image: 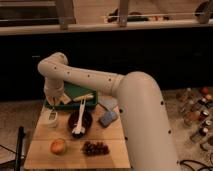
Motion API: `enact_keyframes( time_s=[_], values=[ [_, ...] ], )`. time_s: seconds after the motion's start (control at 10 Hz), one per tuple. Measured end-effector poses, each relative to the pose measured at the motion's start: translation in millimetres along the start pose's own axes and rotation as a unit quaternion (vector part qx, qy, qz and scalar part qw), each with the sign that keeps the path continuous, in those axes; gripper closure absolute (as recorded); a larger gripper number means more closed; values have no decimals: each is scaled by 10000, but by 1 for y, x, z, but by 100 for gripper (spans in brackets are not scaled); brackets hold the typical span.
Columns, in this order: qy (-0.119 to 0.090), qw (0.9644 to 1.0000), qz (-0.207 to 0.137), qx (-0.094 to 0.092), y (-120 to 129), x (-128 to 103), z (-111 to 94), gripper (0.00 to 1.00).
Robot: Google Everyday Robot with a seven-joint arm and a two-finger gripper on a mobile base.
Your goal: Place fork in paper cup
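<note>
The white robot arm [100, 82] reaches in from the right foreground, bends at an elbow above the worktop's far left corner and drops down there; its gripper [52, 111] hangs at the left end of the green tray, directly above the paper cup [51, 119]; the fingers are drawn together, narrow, and a slim grey piece that appears to be the fork [52, 114] hangs between them, its lower end at the mouth of the cup; whether it touches the cup cannot be told.

The paper cup stands upright on the wooden worktop [45, 152], near its left edge, just in front of the green tray [75, 95] and just left of the dark bowl [80, 122]; the tray lies at the back of the worktop and holds some pale items that cannot be made out.

A white plastic utensil [79, 120] lies across the dark bowl, handle pointing towards the tray and broad head at the bowl's near rim; to the right of the bowl lies a blue sponge [107, 119], tilted; in front of the bowl, a bunch of dark grapes [95, 147]; to its left, near the front left corner, an orange fruit [58, 146].
</note>
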Motion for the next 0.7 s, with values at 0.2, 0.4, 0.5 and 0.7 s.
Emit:
enact_keyframes(
  time_s=[0.2, 0.4, 0.5, 0.7],
  values=[
    [-16, 9999, -112, -50, -9, -8, 1, 100],
    [-126, 9993, -324, -125, -28, -17, 6, 100],
    [-185, 9989, -412, -150, -35, -20, 8, 100],
    [-310, 9978, -528, -242, -40, -24, 13, 100]
  ],
)
